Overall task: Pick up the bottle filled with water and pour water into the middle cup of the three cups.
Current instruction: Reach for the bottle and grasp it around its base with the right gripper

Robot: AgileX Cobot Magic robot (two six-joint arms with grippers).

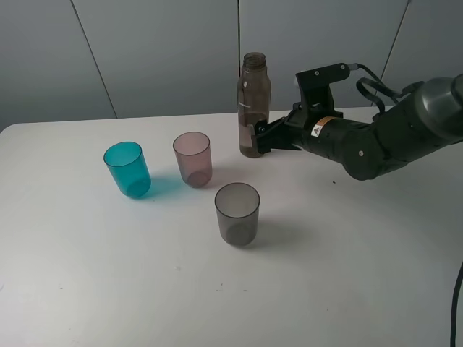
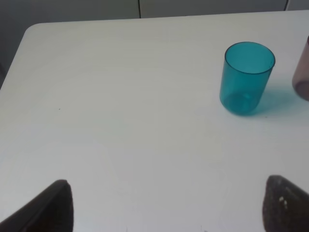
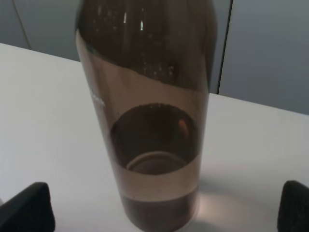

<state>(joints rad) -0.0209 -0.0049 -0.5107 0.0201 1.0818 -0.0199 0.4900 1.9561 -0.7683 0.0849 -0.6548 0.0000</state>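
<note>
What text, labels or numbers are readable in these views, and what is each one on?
No text can be read in any view.
On the right arm, a sticker: too small to read.
On the bottle, a white marking: blurred, unreadable.
On the teal cup, pink cup, grey cup and table: none seen.

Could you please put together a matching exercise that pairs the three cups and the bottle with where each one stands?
Things:
1. teal-blue cup
2. pinkish-mauve cup
3. smoky-grey cup
4. bottle

Places:
A. between the open fingers of the right gripper
B. nearest the exterior high camera
C. farthest left in the exterior high view
D. middle one of the three cups

Pairs: 1-C, 2-D, 3-B, 4-A.
</note>
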